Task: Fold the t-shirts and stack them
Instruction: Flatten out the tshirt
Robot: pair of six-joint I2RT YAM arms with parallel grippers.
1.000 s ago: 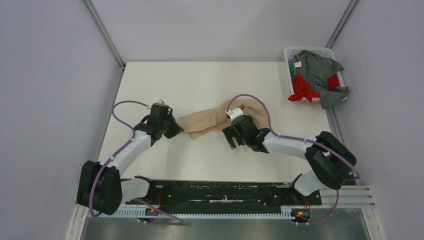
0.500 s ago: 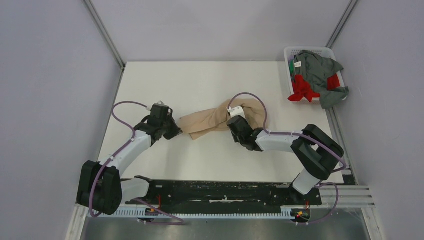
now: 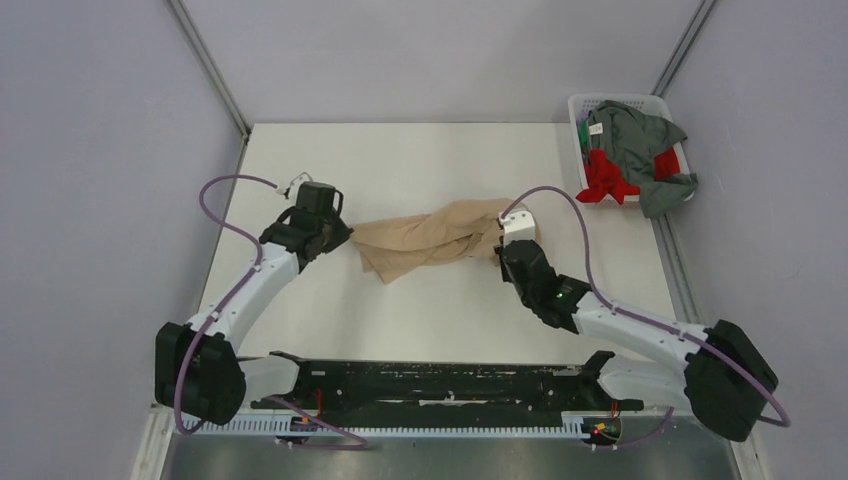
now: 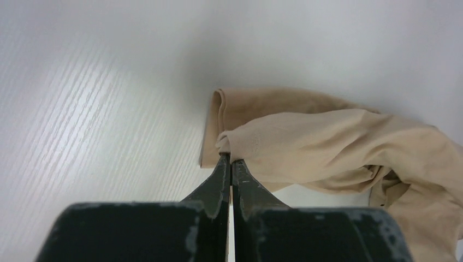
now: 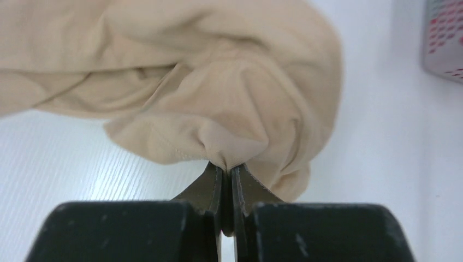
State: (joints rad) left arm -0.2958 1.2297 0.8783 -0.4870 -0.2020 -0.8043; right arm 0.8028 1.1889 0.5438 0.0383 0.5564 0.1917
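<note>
My left end effector (image 4: 231,162) and right end effector (image 5: 226,168) are each clamped on the tan shirt (image 3: 430,240). It looks light, limp and twisted, so it probably handles best by its corners.

A white table (image 3: 420,170) fills the middle of the enclosure; a white plastic lattice basket (image 3: 618,98) stands at its far right corner, and its mesh wall (image 5: 443,38) shows at the top right of the right wrist view; 2 metal struts (image 3: 205,65) rise against plain grey walls (image 3: 100,200); a black rail (image 3: 430,378) lies along the table's near edge.
</note>
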